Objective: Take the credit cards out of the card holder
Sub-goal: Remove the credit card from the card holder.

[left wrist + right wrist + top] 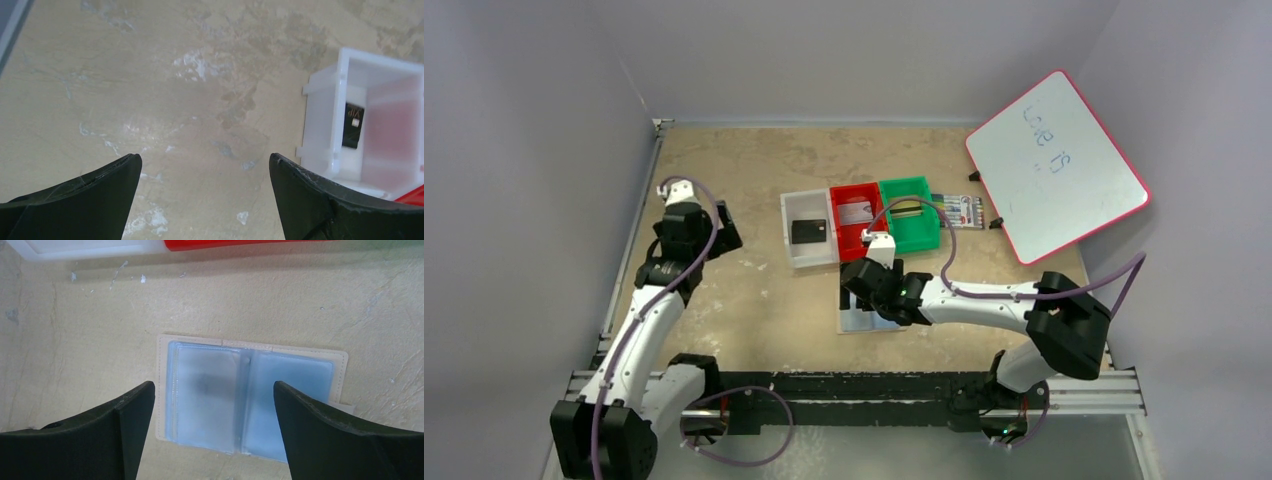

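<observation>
- Tan stitched card holder [250, 400] with pale-blue pockets lies open on the beige counter [75, 340], beneath the right fingers [125, 430], which are spread wide and empty.
- The left fingers [100, 200], equally wide and empty, hover well apart. Nothing pins the holder, so it may slide.
- A pinch could catch pocket film.

Mottled beige tabletop [754, 320] (scuffed white in spots) between plain grey walls [524, 150].

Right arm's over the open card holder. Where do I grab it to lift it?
Probably an outer tan border of the card holder, with the right gripper coming down from above: it lies open and flat, pockets up, so only an edge offers a lip.
</observation>
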You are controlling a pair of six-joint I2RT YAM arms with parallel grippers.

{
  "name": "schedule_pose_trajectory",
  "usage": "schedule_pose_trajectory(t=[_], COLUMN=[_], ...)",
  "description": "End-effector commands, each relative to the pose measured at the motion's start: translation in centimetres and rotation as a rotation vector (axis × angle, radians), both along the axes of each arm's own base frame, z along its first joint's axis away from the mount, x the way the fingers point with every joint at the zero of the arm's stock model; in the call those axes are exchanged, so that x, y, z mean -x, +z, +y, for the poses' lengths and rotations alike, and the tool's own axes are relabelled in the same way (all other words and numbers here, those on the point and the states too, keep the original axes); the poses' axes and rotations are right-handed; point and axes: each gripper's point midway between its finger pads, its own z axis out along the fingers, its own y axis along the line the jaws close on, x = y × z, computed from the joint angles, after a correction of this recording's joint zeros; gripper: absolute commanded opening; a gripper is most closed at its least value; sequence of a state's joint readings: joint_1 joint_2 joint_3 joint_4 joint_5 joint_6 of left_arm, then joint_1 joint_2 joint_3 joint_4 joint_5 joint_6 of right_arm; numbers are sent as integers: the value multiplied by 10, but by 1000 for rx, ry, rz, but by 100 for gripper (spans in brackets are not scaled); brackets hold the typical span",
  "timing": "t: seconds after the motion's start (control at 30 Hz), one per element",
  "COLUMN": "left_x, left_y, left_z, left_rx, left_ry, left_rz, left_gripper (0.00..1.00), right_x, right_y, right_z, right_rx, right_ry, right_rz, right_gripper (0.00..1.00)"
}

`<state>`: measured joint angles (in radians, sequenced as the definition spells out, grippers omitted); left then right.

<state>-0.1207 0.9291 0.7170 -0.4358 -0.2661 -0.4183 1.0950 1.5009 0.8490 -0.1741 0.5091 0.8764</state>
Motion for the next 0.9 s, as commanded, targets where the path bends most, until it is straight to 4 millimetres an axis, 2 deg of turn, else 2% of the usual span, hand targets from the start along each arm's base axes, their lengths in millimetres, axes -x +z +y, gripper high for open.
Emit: schedule_pose_trajectory(t=[0.0, 0.1, 0.27, 0.4, 0.63, 0.87], left_x=[-26, -14, 11, 12, 9, 6], left_y=[56, 56, 62, 56, 50, 47], left_z=[19, 56, 89, 84, 78, 72], left_rx=[39, -4, -117, -92, -51, -35], left_ry=[35, 195, 362, 338, 332, 302], left_rz=[-249, -255, -266, -263, -244, -219], left_gripper=[100, 100, 100, 100, 98, 97], right_x=[-8, -8, -5, 2, 20, 19], right_y=[18, 20, 27, 25, -6, -25], right_z=[-5, -11, -10, 1, 8, 0], right_rx=[-10, -22, -70, -97, -41, 80], right_ry=[-72, -93, -110, -85, -84, -118], right_rz=[-43, -51, -42, -9, 65, 77], right_gripper=[90, 91, 90, 86, 80, 69])
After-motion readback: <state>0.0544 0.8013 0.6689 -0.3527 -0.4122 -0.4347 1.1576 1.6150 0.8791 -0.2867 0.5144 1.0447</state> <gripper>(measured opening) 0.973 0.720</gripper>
